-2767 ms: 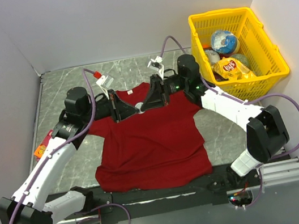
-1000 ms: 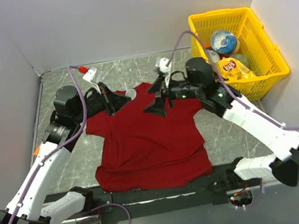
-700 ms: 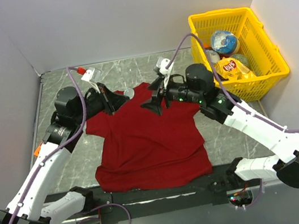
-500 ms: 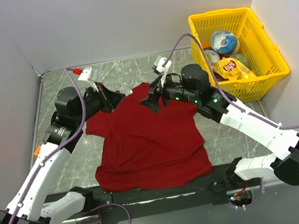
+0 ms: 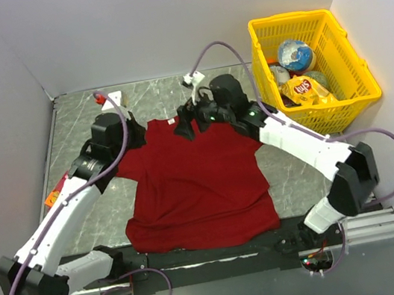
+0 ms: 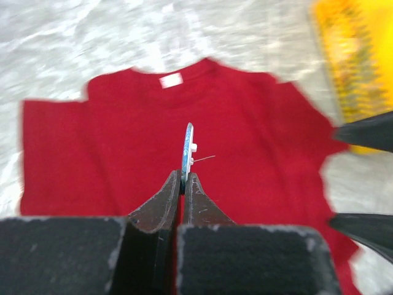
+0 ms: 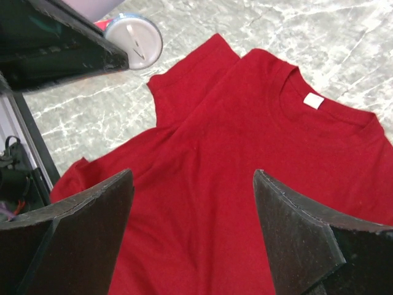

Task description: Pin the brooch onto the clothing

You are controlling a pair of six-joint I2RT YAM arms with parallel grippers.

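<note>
The clothing (image 5: pixel 196 185), a dark-red T-shirt, lies flat on the marble table with its white neck label (image 6: pixel 171 80) at the far side. In the left wrist view my left gripper (image 6: pixel 183 175) is shut on the brooch (image 6: pixel 188 146), seen edge-on with its thin pin sticking out to the right, above the shirt's chest. In the right wrist view the brooch (image 7: pixel 134 38) shows as a small whitish disc at the tip of the left gripper's fingers (image 7: pixel 61 43). My right gripper (image 7: pixel 193 178) hangs open over the shirt (image 7: pixel 245 153) near the collar, holding nothing.
A yellow basket (image 5: pixel 287 19) with a chips bag (image 5: pixel 307 90) and other items stands at the back right. An orange packet (image 5: pixel 57 192) lies at the table's left edge. White walls close in the back and both sides.
My right gripper has swung back to the collar. The left arm has shifted left and back, still shut on the brooch.
</note>
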